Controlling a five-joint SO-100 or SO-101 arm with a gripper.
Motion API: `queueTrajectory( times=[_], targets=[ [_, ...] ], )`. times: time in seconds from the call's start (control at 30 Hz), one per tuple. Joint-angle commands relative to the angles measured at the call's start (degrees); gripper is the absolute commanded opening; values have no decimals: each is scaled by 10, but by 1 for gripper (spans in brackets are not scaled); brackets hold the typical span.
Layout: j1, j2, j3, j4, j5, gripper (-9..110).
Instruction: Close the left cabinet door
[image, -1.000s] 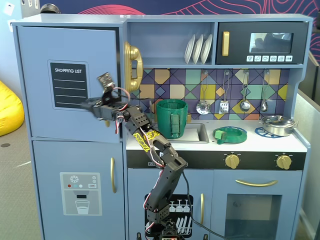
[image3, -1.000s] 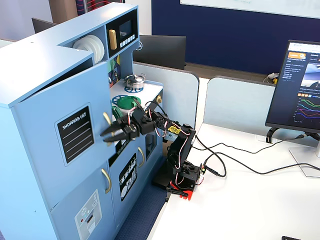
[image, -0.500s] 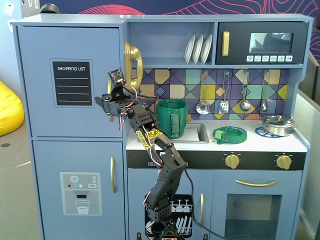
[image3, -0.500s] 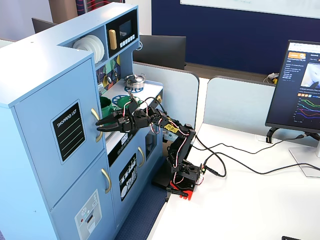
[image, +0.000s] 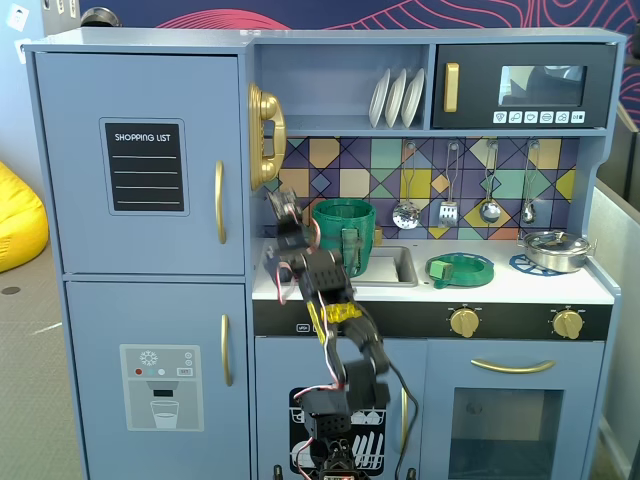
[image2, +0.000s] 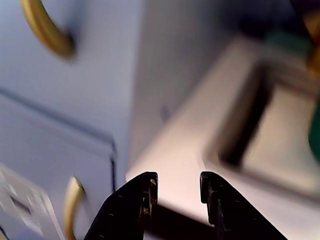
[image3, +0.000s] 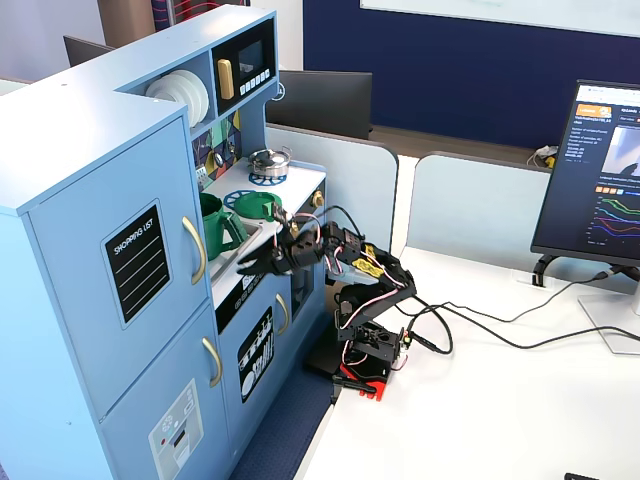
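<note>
The left cabinet door (image: 80, 180), light blue with a black SHOPPING LIST label and a curved gold handle (image: 219, 202), lies flush with the cabinet front, also in the other fixed view (image3: 80, 290). My gripper (image3: 243, 268) is open and empty, just in front of the white counter's left front corner, to the right of and below the door handle. In the wrist view the gripper (image2: 178, 182) shows two black fingers apart over the counter edge (image2: 170, 150), with the door (image2: 100, 60) and its handle (image2: 47, 30) blurred at upper left.
The lower door with the dispenser graphic (image: 160, 385) sits under the left door. A gold toy phone (image: 265, 135), a green pitcher (image: 343, 232) and the sink (image: 395, 268) are near the gripper. The arm's base (image3: 365, 350), its cables and a monitor (image3: 600, 180) are on the white desk.
</note>
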Motion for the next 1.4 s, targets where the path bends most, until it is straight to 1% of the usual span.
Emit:
queueTrajectory(
  times=[0.0, 0.13, 0.2, 0.43, 0.6, 0.77, 0.83, 1.03, 1.07, 1.17, 1.23, 1.37],
  targets=[
    [91, 115, 156, 16, -12, 0],
    [156, 211, 315, 19, 14, 0],
    [175, 251, 372, 44, 14, 0],
    [223, 316, 477, 106, 58, 0],
    [235, 316, 509, 161, 85, 0],
    [239, 316, 547, 221, 91, 0],
    [233, 316, 548, 260, 116, 0],
    [232, 316, 548, 380, 120, 0],
    [229, 316, 548, 379, 140, 0],
    [230, 317, 548, 377, 155, 0],
    [233, 317, 548, 377, 146, 2],
    [229, 317, 549, 378, 140, 3]
  ],
)
